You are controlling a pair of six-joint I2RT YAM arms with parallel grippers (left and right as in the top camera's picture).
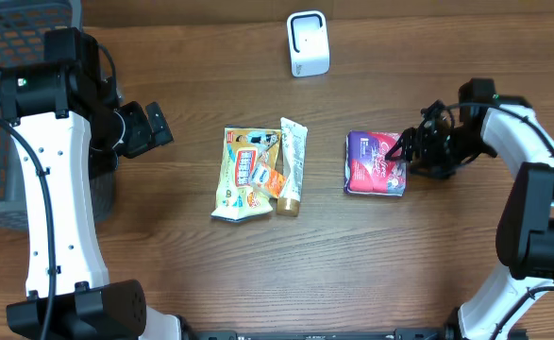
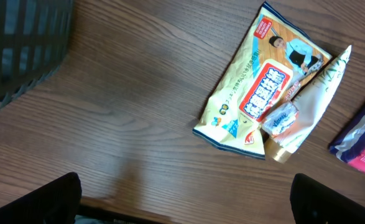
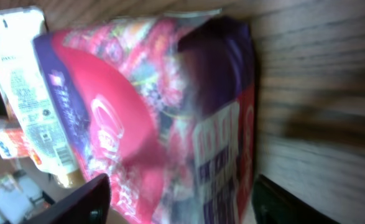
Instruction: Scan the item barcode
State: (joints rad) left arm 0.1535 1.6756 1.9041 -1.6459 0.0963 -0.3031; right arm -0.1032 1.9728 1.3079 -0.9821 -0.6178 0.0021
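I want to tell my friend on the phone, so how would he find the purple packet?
Start at the wooden table and look at its right side, next to the black right tool. The purple packet lies flat there, apart from the yellow snack bag and white tube in the middle. It is the only purple and pink thing.

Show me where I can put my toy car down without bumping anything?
Bare wood runs along the near edge of the table, below the yellow snack bag and purple pack. Also free: between the white scanner and the bag. Crowded: bag and tube touching, and the right claw at the pack.
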